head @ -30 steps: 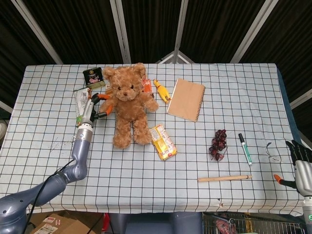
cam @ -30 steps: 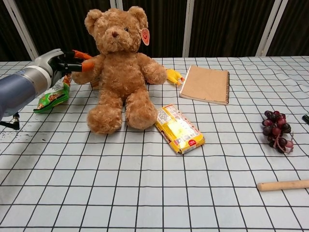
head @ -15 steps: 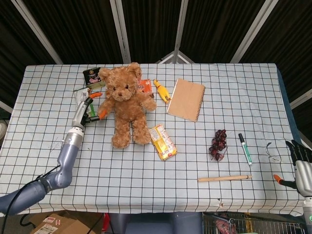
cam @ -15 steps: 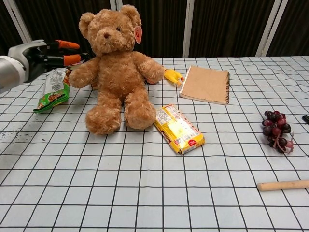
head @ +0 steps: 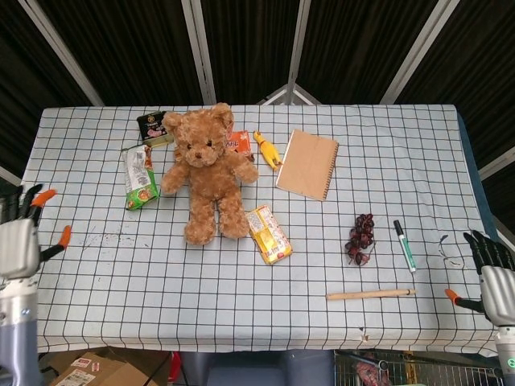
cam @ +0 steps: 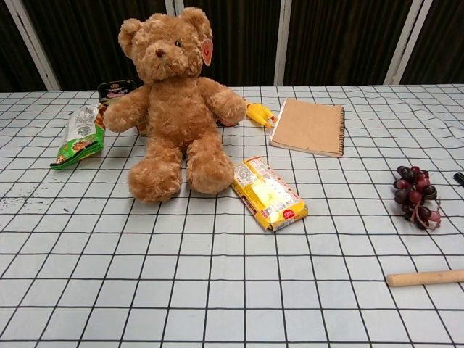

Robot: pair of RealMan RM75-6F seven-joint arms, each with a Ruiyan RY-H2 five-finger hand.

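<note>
Nothing held: left hand and right hand both off the near table corners, fingers spread and empty. Ahead and to the right of the left hand, well apart, green snack bag, then teddy bear sitting upright, untouched. No grasp in hand, so seemingly released or not yet begun.

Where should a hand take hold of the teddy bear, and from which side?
Grip the bear at its torso, from the left side with the left hand. It sits upright, and the snack bag stands clear of it; fingers could wrap its soft body under the arm.
</note>
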